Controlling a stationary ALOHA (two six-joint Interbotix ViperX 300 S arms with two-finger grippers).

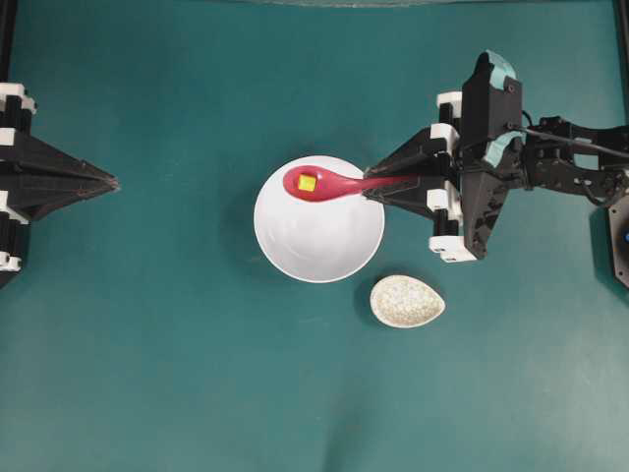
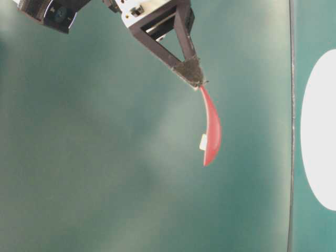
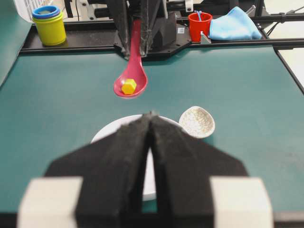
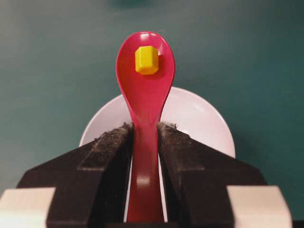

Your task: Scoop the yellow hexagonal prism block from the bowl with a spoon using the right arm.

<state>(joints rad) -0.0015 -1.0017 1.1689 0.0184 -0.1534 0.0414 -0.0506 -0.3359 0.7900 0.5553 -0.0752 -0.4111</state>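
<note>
My right gripper [image 1: 371, 186] is shut on the handle of the pink-red spoon [image 1: 329, 184] and holds it level above the white bowl [image 1: 319, 236]. The yellow hexagonal prism block [image 1: 308, 183] lies in the spoon's scoop. In the right wrist view the spoon [image 4: 145, 90] runs out between the fingers, with the block [image 4: 147, 60] near its tip and the bowl [image 4: 199, 116] below. The left wrist view shows the spoon [image 3: 132, 76] and block [image 3: 128, 86] in the air beyond the bowl [image 3: 108, 130]. My left gripper [image 1: 111, 182] is shut and empty at the far left.
A speckled beige spoon rest [image 1: 407, 301] lies just right of the bowl's front. In the left wrist view a stack of yellow and blue cups [image 3: 48, 23], a red cup [image 3: 199, 26] and a blue cloth [image 3: 235, 24] sit beyond the table's far edge.
</note>
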